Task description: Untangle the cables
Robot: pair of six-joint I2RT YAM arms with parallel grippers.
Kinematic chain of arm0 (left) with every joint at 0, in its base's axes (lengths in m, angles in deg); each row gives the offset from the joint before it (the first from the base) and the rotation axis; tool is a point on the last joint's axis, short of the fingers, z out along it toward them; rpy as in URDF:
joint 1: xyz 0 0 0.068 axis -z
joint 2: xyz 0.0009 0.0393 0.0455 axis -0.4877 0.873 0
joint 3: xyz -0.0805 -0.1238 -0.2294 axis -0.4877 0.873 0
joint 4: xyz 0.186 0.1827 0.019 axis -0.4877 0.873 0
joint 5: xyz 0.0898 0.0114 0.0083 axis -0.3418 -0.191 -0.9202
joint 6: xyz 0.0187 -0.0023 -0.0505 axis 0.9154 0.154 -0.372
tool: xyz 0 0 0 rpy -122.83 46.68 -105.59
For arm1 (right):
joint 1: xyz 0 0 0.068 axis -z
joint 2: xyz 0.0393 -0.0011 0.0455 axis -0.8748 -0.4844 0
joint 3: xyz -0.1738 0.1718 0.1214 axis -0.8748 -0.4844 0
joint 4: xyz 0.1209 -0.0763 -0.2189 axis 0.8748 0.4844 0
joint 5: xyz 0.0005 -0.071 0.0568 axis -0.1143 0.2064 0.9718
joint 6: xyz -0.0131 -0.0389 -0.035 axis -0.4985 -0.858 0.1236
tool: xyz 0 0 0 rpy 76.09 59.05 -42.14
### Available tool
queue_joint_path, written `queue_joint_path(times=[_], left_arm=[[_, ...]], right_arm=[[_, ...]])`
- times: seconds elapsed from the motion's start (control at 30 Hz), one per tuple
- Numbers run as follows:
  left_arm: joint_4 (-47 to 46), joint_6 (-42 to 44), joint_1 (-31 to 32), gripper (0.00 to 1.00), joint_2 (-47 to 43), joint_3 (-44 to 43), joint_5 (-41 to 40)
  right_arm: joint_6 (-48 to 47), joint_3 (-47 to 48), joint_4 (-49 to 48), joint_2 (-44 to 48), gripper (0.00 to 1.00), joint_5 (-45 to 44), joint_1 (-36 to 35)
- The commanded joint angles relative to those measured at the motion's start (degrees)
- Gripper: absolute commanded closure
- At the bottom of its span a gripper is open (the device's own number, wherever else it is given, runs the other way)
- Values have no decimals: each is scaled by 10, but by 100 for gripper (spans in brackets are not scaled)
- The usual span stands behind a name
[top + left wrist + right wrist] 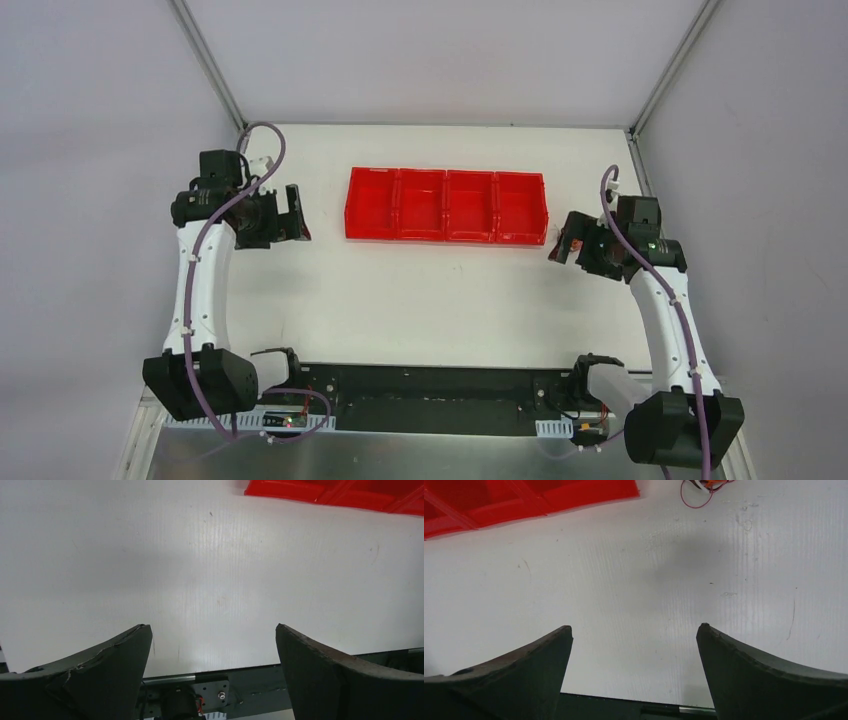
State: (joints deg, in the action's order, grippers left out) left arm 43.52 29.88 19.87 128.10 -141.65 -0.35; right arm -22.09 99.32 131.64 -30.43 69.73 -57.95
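Top view: red bin point(446, 205), four compartments, sits on the white table point(420, 300). Left gripper point(296, 213) is off the bin's left end, right gripper point(562, 246) just off its right end. Can just make out the cables here, by the right gripper's fingers.

Left wrist view: jaws wide apart, only table surface between them, bin corner at top right.

Right wrist view: jaws wide apart, gripping nothing. Cables point(705, 484), a thin red loop with white and orange bits, lie on the table just right of the bin's corner, cut off by the top edge.

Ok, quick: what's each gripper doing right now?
Left gripper: open, holding nothing.
Right gripper: open, holding nothing.
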Motion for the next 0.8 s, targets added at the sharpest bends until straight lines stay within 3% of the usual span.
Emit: queue_joint_path(times=[0.0, 0.17, 0.3, 0.5, 0.67, 0.77], left_arm=[[-25, 16, 4, 0, 17, -99, -45], [-29, 97, 4, 0, 59, -194, 0], [-30, 89, 22, 0, 88, -209, 66], [-52, 64, 120, 0, 129, -189, 57], [-137, 17, 145, 0, 130, -136, 93], [-170, -3, 156, 0, 133, -118, 89]], right_arm=[[-4, 51, 9, -12, 1, 29, 4], [-61, 143, 71, -95, 1, 21, 28], [-70, 189, 75, -158, 1, 49, 75], [-81, 256, 69, -270, 1, 32, 118], [-71, 310, 60, -369, 1, 28, 136], [-60, 330, 47, -420, 7, 28, 135]])
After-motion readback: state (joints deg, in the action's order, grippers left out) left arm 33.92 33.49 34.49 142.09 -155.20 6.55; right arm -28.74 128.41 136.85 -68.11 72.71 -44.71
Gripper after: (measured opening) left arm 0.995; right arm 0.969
